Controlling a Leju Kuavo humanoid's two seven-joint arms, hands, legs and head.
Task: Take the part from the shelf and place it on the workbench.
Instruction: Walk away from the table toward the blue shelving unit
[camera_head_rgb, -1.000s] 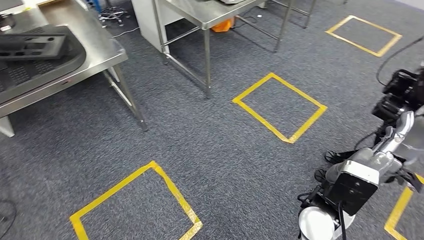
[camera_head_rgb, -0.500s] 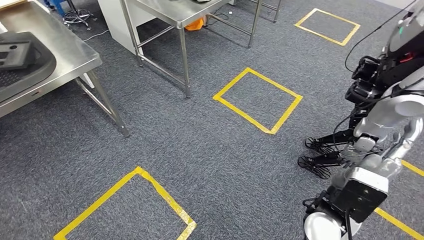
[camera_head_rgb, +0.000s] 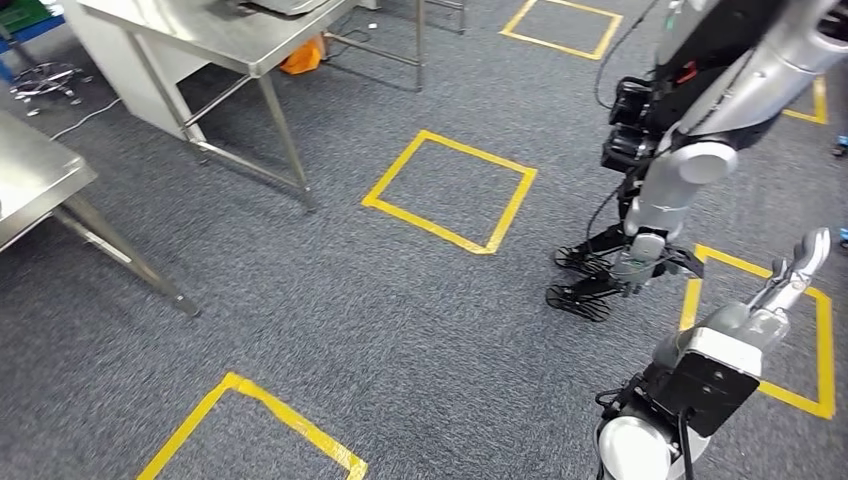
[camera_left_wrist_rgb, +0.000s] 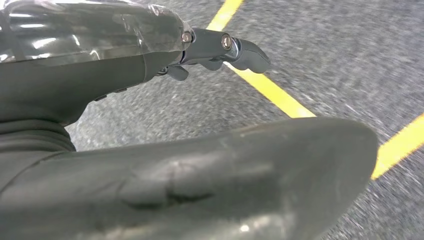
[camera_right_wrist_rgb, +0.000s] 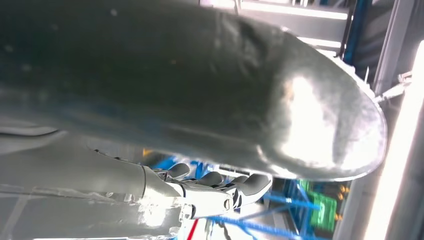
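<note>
A grey carpet floor (camera_head_rgb: 350, 290) is showing yellow tape squares; one square (camera_head_rgb: 450, 190) is lying in the middle. A steel table (camera_head_rgb: 215, 35) is standing at the far left, with an orange object (camera_head_rgb: 303, 55) lying under it. Another robot (camera_head_rgb: 690, 130) is standing on the right, its dark feet (camera_head_rgb: 585, 285) resting on the carpet.

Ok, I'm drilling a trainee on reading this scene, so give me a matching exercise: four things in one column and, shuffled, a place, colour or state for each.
Things:
1. centre tape square
2. orange object
3. other robot
4. left hand

Descriptions:
A. under the steel table
B. yellow, on the grey carpet mid-floor
C. holding nothing, above a yellow tape line
D. standing at the right, dark feet beside a tape square

Pairs: 1-B; 2-A; 3-D; 4-C
</note>
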